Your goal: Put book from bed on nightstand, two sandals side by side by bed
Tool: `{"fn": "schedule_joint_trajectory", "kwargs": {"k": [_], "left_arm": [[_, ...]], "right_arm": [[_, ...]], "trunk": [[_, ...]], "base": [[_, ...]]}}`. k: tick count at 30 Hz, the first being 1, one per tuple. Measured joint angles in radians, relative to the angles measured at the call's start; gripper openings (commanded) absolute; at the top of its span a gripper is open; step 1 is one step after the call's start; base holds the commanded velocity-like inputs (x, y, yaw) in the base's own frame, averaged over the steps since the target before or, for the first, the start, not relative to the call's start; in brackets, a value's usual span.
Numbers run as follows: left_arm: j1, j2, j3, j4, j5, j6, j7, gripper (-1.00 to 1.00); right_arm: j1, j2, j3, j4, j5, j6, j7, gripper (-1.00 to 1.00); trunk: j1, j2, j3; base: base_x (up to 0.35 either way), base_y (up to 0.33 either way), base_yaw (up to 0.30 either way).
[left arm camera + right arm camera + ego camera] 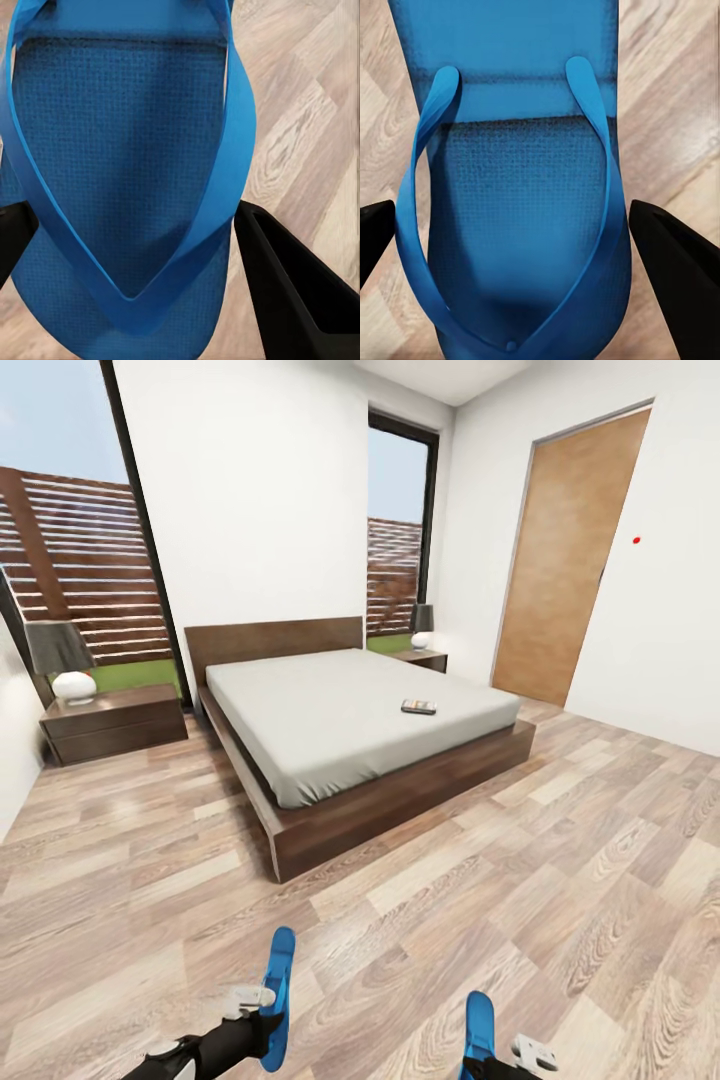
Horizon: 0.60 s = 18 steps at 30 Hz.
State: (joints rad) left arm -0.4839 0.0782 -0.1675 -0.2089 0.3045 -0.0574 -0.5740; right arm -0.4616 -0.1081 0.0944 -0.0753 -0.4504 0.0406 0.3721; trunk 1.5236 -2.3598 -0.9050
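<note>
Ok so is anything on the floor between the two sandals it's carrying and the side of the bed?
Nothing visible. Each gripper holds one blue sandal, left and right, above bare wood-plank floor that runs unbroken up to the bed. The book lies on the mattress, out of that path.

No readable text, label, brand, number or sign anywhere. Cover of the book [419,707] on the bed [350,720] too small and blurred for any lettering. Blue sandal [127,187] in the left wrist view plain, textured sole without a logo; same for the other sandal [521,225] in the right wrist view. Small red dot [636,541] on the wall beside the door [575,560], bare of any writing.
</note>
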Motion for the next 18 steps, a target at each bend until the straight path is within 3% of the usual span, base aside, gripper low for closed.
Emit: {"fn": "schedule_joint_trajectory", "kwargs": {"k": [4, 14, 18], "left_arm": [[0.000, -0.013, -0.001, 0.021, -0.015, -0.012, 0.031, -1.00], [0.000, -0.013, 0.000, 0.024, -0.019, -0.015, 0.048, -1.00], [0.000, -0.013, -0.001, 0.026, -0.019, -0.015, 0.048, -1.00]], "right_arm": [[0.000, -0.001, 0.000, 0.001, 0.000, 0.000, 0.001, -1.00], [0.000, 0.001, 0.000, 0.002, 0.002, 0.000, 0.000, -1.00], [0.000, 0.001, 0.000, 0.001, 0.001, 0.000, 0.000, -1.00]], "trunk": [[-0.015, 0.028, 0.013], [-0.015, 0.028, 0.013], [-0.015, 0.028, 0.013]], "base": [[0.000, 0.000, 0.000], [0.000, 0.000, -0.001], [0.000, 0.000, -0.149]]}}
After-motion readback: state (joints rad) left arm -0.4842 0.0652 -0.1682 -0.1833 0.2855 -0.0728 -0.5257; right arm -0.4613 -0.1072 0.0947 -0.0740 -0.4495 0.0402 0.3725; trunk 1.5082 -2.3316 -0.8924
